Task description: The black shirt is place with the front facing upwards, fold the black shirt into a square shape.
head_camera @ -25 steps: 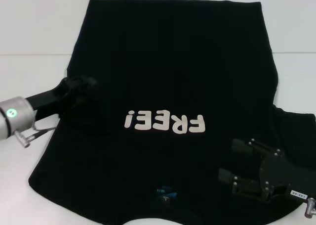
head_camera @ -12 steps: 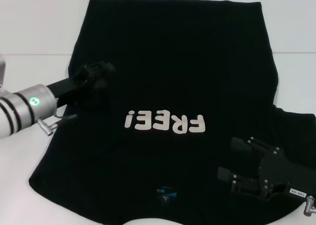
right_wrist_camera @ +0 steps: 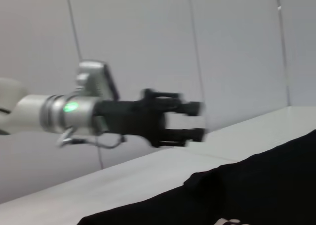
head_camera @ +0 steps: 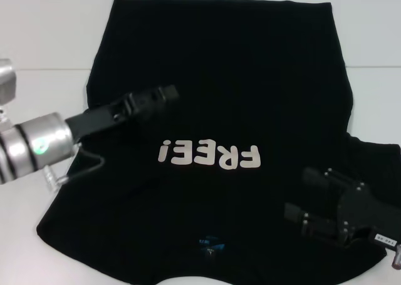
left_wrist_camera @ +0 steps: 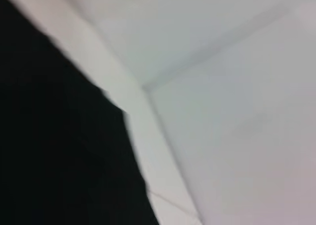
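Note:
The black shirt (head_camera: pixel 219 66) lies flat on the white table, front up, with the off-white "FREE!" print (head_camera: pixel 208 155) at mid-chest and the blue neck label (head_camera: pixel 210 242) near the front edge. It also shows in the left wrist view (left_wrist_camera: pixel 59 151) and the right wrist view (right_wrist_camera: pixel 266 180). My left gripper (head_camera: pixel 169 95) hangs over the shirt's left half, above the print. The right wrist view shows it (right_wrist_camera: pixel 197 121) open and empty, raised off the cloth. My right gripper (head_camera: pixel 301 194) is open over the shirt's near right part, by the right sleeve.
The white table (head_camera: pixel 44 34) shows around the shirt on the left, the right and at the back. A pale wall stands behind the table in the right wrist view.
My left gripper has moved from the shirt's left edge to the right and farther out over the shirt. My right gripper has shifted slightly toward the far right.

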You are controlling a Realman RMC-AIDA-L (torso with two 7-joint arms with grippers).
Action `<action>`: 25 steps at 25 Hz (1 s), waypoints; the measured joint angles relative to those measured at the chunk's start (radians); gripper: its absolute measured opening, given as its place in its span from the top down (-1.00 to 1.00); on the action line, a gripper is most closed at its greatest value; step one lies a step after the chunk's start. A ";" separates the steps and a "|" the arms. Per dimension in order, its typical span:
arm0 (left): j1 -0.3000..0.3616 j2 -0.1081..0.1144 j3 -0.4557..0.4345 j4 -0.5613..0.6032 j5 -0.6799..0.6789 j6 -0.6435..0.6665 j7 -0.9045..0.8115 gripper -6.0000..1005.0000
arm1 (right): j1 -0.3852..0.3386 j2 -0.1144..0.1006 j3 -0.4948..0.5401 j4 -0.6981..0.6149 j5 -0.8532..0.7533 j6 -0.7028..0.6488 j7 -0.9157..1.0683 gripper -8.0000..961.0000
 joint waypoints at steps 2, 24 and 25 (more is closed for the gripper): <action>0.025 0.018 0.020 0.008 0.006 0.099 0.092 -0.13 | -0.010 -0.001 0.001 -0.003 0.023 0.001 0.000 -0.90; 0.309 -0.011 0.224 0.249 0.039 0.339 0.856 -0.19 | -0.105 -0.025 0.139 -0.599 -0.217 -0.016 1.030 -0.90; 0.310 -0.012 0.224 0.255 0.039 0.346 0.861 -0.19 | -0.089 -0.039 0.135 -0.637 -0.273 -0.037 1.125 -0.90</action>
